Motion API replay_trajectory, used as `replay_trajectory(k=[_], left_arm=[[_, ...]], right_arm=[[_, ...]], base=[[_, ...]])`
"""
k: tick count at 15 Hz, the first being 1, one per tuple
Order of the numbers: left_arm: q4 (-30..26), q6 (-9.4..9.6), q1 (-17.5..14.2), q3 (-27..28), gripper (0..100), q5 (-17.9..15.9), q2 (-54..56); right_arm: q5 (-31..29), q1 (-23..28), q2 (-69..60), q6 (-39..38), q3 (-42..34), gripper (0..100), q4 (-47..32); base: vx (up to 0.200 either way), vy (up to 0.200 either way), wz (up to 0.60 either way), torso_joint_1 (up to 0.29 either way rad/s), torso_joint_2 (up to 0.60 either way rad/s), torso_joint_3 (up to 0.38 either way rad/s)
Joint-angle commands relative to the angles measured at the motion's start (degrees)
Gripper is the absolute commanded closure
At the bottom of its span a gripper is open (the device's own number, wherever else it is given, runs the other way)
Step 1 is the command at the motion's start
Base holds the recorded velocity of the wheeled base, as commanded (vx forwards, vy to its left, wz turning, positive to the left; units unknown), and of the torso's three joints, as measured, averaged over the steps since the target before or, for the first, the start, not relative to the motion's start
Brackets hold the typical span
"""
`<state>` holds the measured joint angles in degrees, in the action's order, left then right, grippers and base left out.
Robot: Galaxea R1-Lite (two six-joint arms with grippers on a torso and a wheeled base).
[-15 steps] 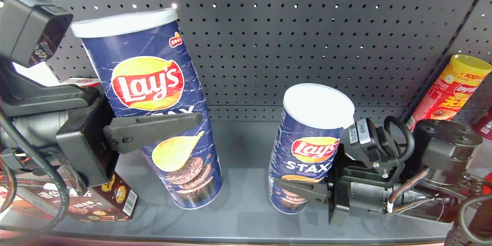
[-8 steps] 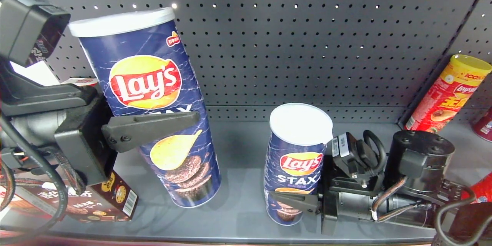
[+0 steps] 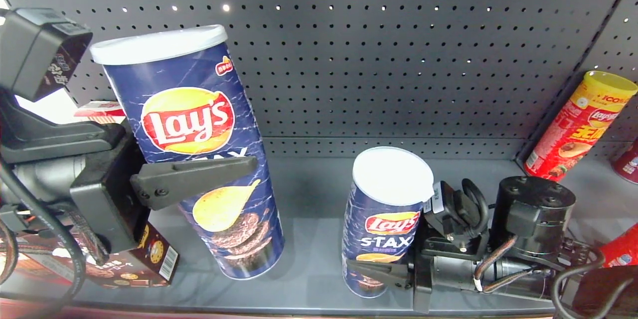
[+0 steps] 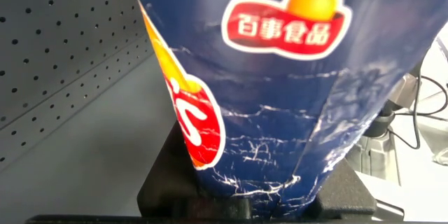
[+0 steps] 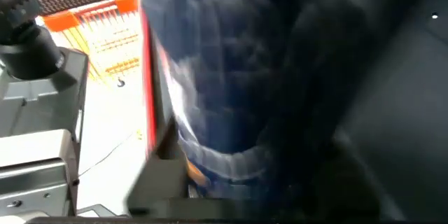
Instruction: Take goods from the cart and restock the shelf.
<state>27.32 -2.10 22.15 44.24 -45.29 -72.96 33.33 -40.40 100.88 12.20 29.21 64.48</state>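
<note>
Two blue cans (both white-lidded): left gripper pinches the tall can, right gripper lets go of the short can.

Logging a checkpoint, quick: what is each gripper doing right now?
Left gripper: shut on the left blue chip can.
Right gripper: opening to let go of the right blue chip can.
</note>
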Motion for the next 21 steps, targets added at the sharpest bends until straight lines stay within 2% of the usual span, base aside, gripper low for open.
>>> replay_trajectory(k=[1, 6, 8, 11, 17, 21], left_arm=[[0.01, -0.01, 0.00, -0.12, 100, 0.02, 0.45], [0.10, -0.01, 0.00, -0.12, 100, 0.02, 0.36], [0.10, -0.01, 0.00, -0.29, 100, 0.02, 0.36], [0.10, -0.01, 0.09, -0.29, 100, 0.02, 0.36], [0.01, -0.01, 0.00, -1.00, 100, 0.11, 0.45], [0.10, -0.01, 0.00, -0.91, 100, 0.11, 0.36]], right_arm=[[-0.11, -0.12, 0.02, 0.01, -0.12, 0, 0.04], [-2.13, 0.06, -7.54, -0.07, -3.54, 0, -0.05], [-2.92, 0.41, -14.74, -0.25, -8.82, 0, -0.67], [-2.83, 0.50, -18.79, -0.16, -14.09, 0, -0.76], [-2.39, 0.59, -18.00, -0.07, -14.79, 0, -0.84], [-2.39, 3.05, -14.92, -0.07, -13.83, 0, -0.67]], base=[[0.000, 0.000, 0.00, 0.000, 0.00, 0.000], [0.000, 0.000, 0.00, 0.000, 0.00, 0.000], [0.000, 0.000, 0.00, 0.000, 0.00, 0.000], [0.000, 0.000, 0.00, 0.000, 0.00, 0.000], [0.000, 0.000, 0.00, 0.000, 0.00, 0.000], [0.000, 0.000, 0.00, 0.000, 0.00, 0.000]])
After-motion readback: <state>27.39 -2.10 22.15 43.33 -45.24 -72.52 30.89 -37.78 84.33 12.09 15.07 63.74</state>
